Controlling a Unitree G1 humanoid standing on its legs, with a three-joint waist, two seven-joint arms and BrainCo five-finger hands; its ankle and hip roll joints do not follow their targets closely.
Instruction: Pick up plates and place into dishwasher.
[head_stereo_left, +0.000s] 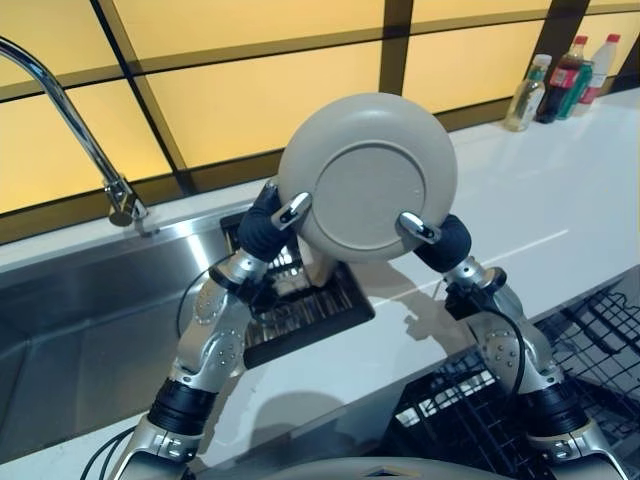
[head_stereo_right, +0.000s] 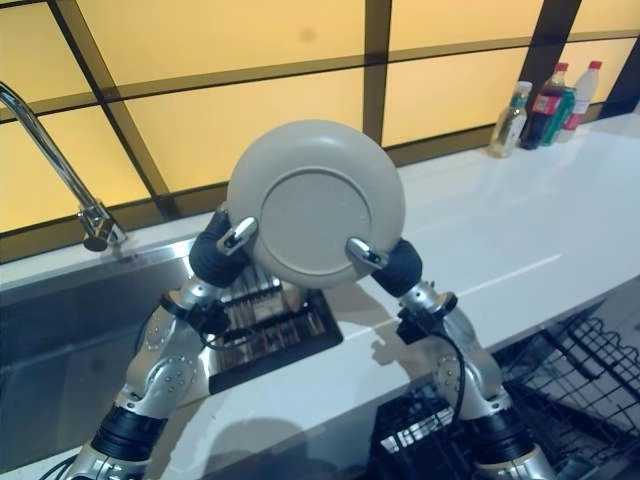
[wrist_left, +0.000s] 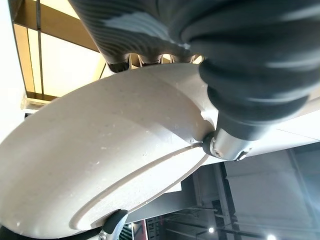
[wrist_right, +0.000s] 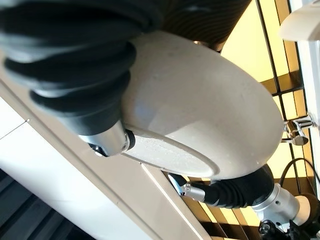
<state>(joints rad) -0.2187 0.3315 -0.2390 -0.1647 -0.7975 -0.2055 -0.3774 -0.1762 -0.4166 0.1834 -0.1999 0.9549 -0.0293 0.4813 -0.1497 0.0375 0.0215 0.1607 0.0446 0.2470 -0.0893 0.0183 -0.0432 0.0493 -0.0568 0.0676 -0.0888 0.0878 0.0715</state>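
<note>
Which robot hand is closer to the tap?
The left hand. It grips the plate on the side toward the tap; the right hand grips the plate's far side.

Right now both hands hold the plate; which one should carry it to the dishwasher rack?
Right, probably. The right hand grips the plate on the side nearer the black rack; the left hand is over the sink.
</note>
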